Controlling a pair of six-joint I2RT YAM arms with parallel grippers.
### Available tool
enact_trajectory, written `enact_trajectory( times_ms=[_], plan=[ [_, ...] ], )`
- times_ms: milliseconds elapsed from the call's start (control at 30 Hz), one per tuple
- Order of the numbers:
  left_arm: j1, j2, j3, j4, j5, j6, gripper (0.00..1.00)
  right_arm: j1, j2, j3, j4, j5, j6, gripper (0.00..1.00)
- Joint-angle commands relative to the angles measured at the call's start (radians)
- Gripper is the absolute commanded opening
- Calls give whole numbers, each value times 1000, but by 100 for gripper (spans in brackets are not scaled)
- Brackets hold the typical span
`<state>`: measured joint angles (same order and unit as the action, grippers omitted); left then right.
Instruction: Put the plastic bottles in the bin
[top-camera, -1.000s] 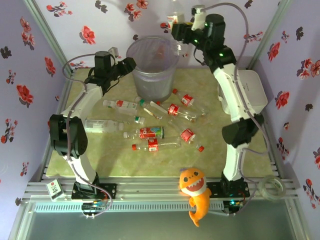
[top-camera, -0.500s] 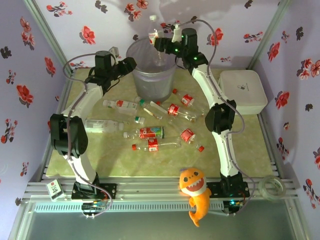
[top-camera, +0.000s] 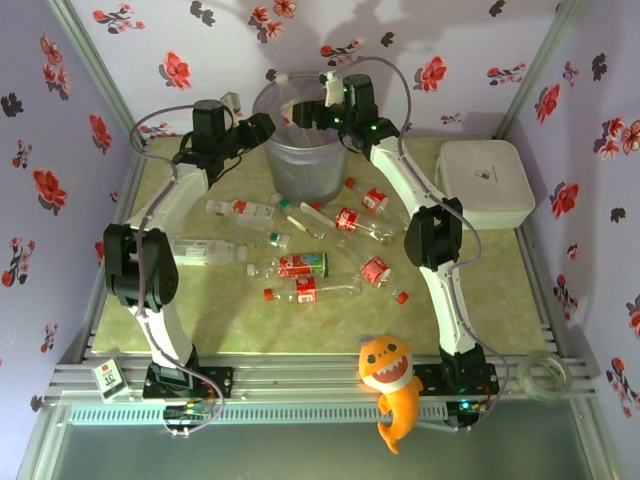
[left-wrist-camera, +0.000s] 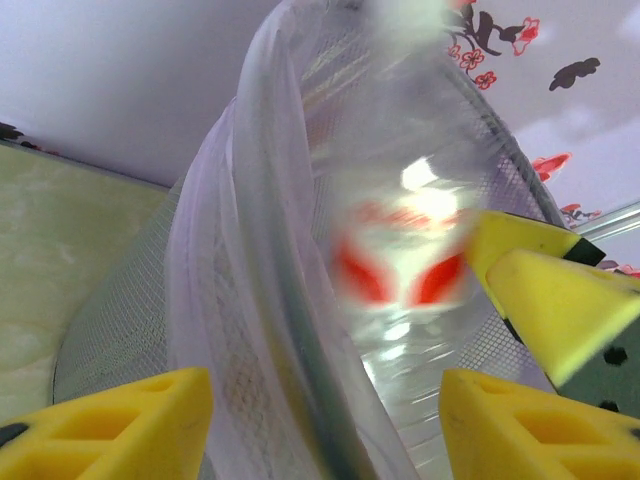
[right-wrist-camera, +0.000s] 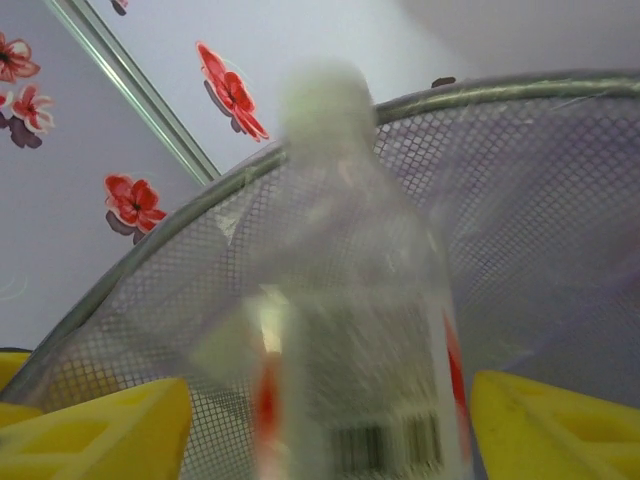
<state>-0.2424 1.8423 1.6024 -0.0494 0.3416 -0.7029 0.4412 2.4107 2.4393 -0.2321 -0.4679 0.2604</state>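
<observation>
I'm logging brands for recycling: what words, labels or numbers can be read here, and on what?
Nothing reads legibly.
Bottle at the bin: red-and-white label with a barcode, blurred.
Bottles on the table: red-and-white labels, too small.
White box: small dark mark on its lid, too small.
White tag on the front rail: dark mark, too small.

Walls (top-camera: 150, 30) pale lavender, printed with scattered red and dark flowers; grey metal posts (top-camera: 88, 58) at the rear corners. Table (top-camera: 230, 325) covered in pale yellow-green marbled mat. Ribbed aluminium rail (top-camera: 300, 378) along near edge.
</observation>
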Motion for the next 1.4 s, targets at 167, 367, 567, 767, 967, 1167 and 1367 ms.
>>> enact_trajectory(
  times_ms=[167,367,567,767,967,1167,1367],
  plan=[
    [-5,42,17,-20,0,-1,62,0,-13,-8,-59,20,-68,78],
    [-6,43,19,-20,0,-4,62,2,-40,70,-106,27,-93,78],
    [-5,49,25,-20,0,-7,62,19,-160,65,-169,103,-207,78],
    [-8,52,25,-20,0,-6,62,16,-354,-97,-157,132,-292,79],
    [-5,43,14,-19,-4,4,62,-39,-566,-376,-240,184,-326,79],
    [-6,39,13,-14,-4,3,62,-87,-755,-702,-409,236,-425,79],
    [-5,32,14,-13,-4,4,62,-79,-840,-910,-559,264,-415,77]
  ],
)
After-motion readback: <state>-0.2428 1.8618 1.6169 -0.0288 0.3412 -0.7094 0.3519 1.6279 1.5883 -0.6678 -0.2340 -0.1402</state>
